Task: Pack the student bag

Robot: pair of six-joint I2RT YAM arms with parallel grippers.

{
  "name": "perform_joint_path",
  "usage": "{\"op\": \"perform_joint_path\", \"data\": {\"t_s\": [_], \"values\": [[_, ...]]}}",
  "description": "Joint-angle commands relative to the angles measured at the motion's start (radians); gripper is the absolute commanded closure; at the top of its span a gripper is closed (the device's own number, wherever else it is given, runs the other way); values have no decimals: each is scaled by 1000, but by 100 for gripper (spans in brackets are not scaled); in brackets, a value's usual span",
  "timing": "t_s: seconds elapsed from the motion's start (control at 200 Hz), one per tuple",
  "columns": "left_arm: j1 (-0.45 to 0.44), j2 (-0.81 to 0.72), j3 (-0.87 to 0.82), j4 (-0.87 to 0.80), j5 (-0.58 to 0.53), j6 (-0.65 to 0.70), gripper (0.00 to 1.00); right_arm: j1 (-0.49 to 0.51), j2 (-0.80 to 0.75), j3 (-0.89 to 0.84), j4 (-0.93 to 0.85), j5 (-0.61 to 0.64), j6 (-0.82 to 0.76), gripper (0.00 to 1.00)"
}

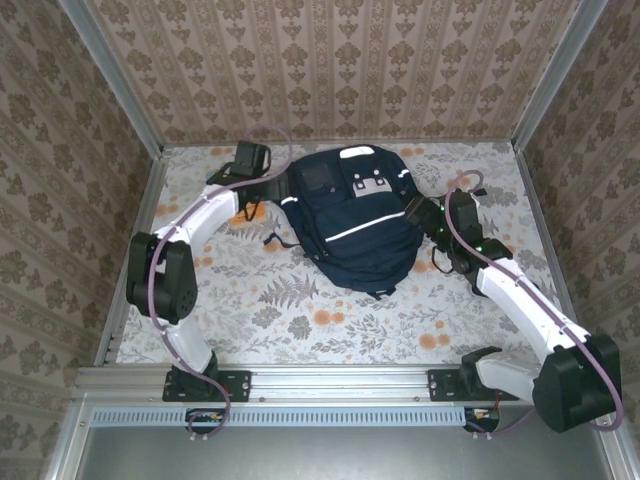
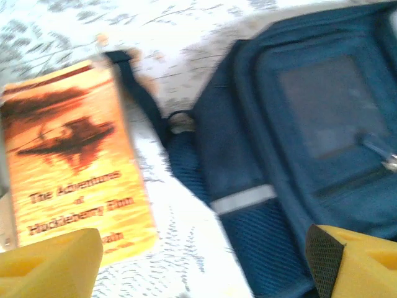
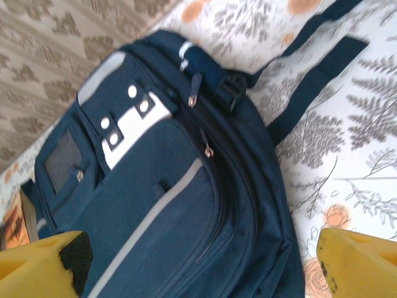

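The student bag (image 1: 350,220), a navy backpack with white stripes and grey-white patches, lies flat in the middle of the floral table. My left gripper (image 1: 278,190) sits at its upper left corner, and my right gripper (image 1: 418,215) at its right side. In the left wrist view the left gripper (image 2: 205,267) is open, its yellow fingertips (image 2: 49,264) wide apart over the bag's mesh side pocket (image 2: 291,248) and bare table. The right gripper (image 3: 201,267) is open too, spanning the bag's front pocket (image 3: 167,205), with nothing held.
An orange-yellow paperback, "The Adventures of Huckleberry Finn" (image 2: 74,155), lies flat on the table just left of the bag. The bag's dark straps (image 3: 310,81) trail across the table. Patterned walls (image 1: 330,60) enclose the table on three sides.
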Motion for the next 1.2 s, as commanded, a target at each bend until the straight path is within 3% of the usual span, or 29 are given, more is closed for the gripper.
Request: {"op": "perform_joint_path", "data": {"t_s": [0.0,0.15,0.31,0.495,0.85,1.055,1.195], "values": [[57,96,88,-106,57,-52,16,21,23,55,13,-78,-24,5],[84,205,186,-183,62,-17,16,47,26,50,29,-85,-33,5],[94,250,209,-188,45,60,3,55,16,45,19,-95,-36,4],[109,302,217,-203,133,76,2,59,25,42,15,-107,-23,4],[118,324,141,-208,199,1,26,68,44,54,19,-126,-2,5],[111,210,-67,-167,299,-92,27,72,61,74,22,-136,9,5],[74,81,-248,-139,300,-153,27,86,109,111,38,-153,15,5]]}}
